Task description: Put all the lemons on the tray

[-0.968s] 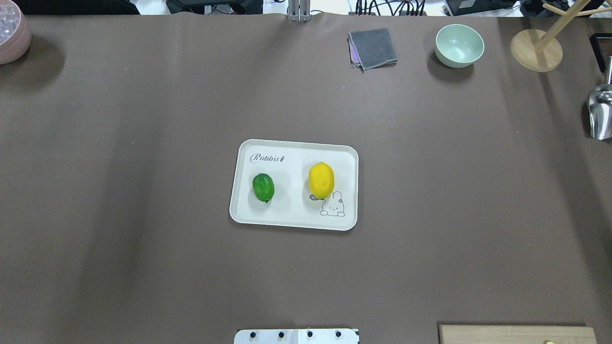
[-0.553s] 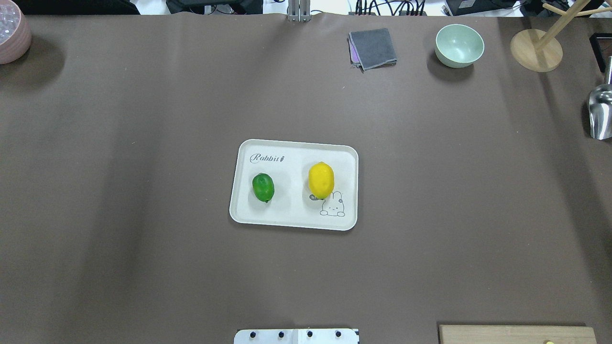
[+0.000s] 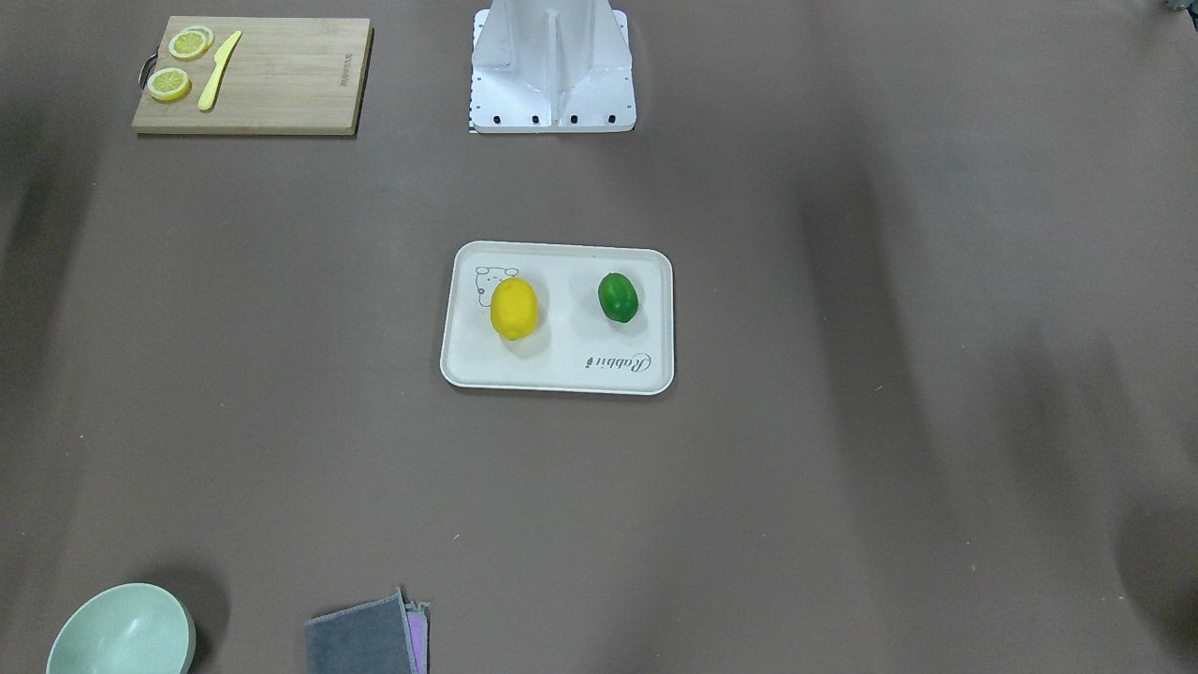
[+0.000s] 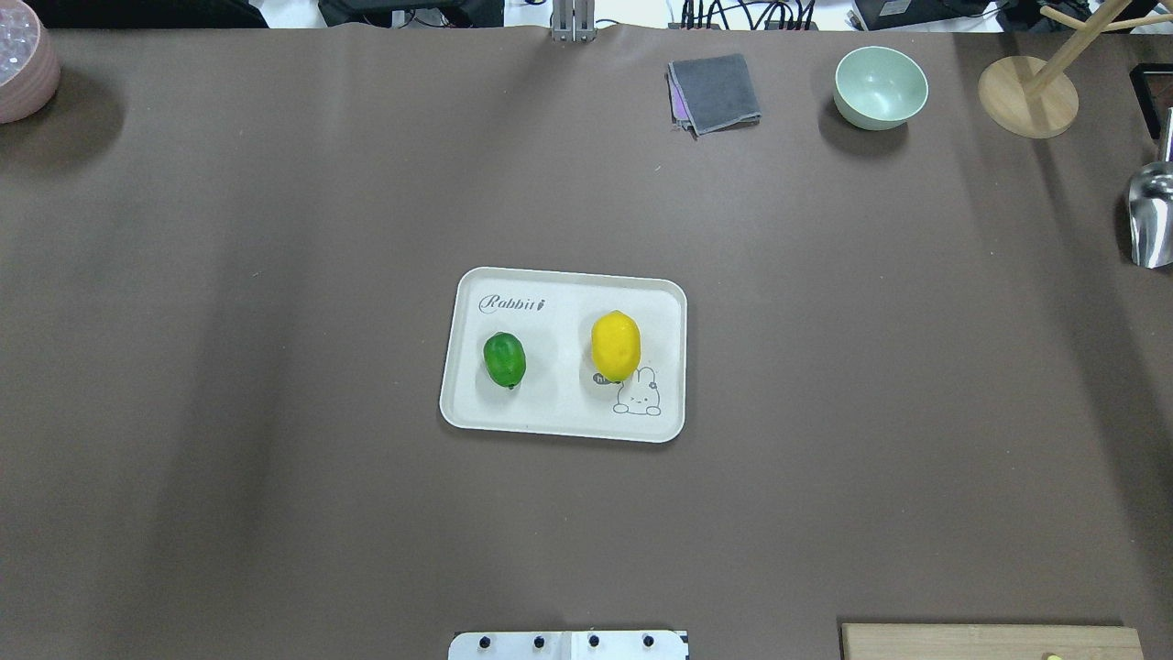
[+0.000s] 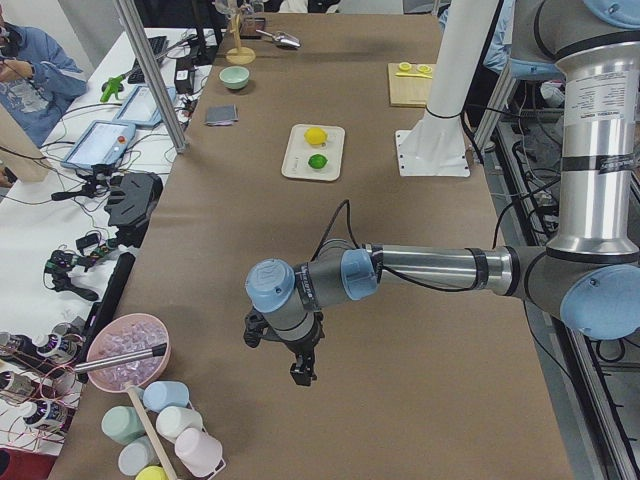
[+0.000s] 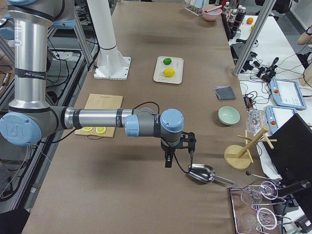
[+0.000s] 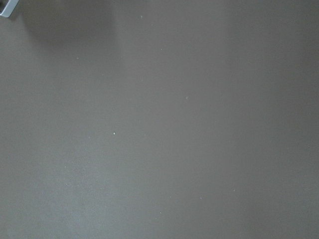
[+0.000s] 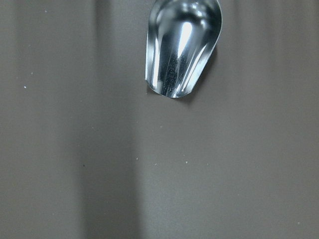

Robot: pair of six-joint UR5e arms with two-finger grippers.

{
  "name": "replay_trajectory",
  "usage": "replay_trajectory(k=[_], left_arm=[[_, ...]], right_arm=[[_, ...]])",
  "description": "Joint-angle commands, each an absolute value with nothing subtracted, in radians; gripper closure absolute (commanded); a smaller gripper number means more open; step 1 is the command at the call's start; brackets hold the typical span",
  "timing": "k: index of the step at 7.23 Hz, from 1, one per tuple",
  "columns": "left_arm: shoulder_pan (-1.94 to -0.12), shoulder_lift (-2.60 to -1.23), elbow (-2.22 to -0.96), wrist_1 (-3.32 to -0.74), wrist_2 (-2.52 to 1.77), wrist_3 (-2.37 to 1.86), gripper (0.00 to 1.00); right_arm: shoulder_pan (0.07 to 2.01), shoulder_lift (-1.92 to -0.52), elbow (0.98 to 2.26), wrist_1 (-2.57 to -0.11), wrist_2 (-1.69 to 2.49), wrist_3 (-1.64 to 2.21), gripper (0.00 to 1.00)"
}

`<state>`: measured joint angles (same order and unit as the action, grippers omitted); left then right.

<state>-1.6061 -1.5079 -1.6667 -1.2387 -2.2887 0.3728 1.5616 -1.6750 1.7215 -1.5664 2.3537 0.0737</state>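
**Operator:** Report any change over the last second.

**Technician:** None is detectable. In the overhead view the yellow lemon (image 4: 615, 345) and the green lemon (image 4: 505, 359) lie exactly where they did a second ago. Both are inside the rim of the tray (image 4: 561, 408), apart from each other. The yellow one partly covers the rabbit drawing, and the green one sits below the "Rabbit" script. The tray itself has not shifted on the counter (image 4: 275, 385).

**Operator:** Status of each pincer?

**Technician:** The left pincer (image 5: 285, 355) hangs over bare counter at the robot's left end, well apart from the tray. The right pincer (image 6: 179, 158) hangs at the opposite end, high above the counter, beside the metal scoop (image 6: 201, 173). Both appear only in the side views, so I cannot tell how wide either stands. Neither appears to carry fruit.

**Operator:** What does that mean for the task?

**Technician:** Judged from this layout, the task is complete: no whole lemon is visible off the tray. The lemon slices (image 3: 169, 83) on the cutting board (image 3: 281, 80) are not targets. The unchanged scene suggests a finished, idle state, with no further placement required.
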Motion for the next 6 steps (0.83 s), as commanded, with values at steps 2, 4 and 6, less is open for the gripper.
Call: replay_trajectory(k=[2, 4, 6], left_arm=[[-1.606, -1.508, -1.666, -1.239, -2.289, 0.373, 0.02], [-1.606, -1.509, -1.666, -1.239, -2.289, 0.373, 0.02], [-1.605, -1.513, -1.667, -1.235, -2.289, 0.373, 0.02]], right_arm=[[1.562, -1.680, 1.724, -1.566, 2.361, 0.074, 0.00], [1.562, -1.681, 1.723, -1.566, 2.367, 0.074, 0.00], [1.562, -1.681, 1.724, -1.566, 2.368, 0.074, 0.00]])
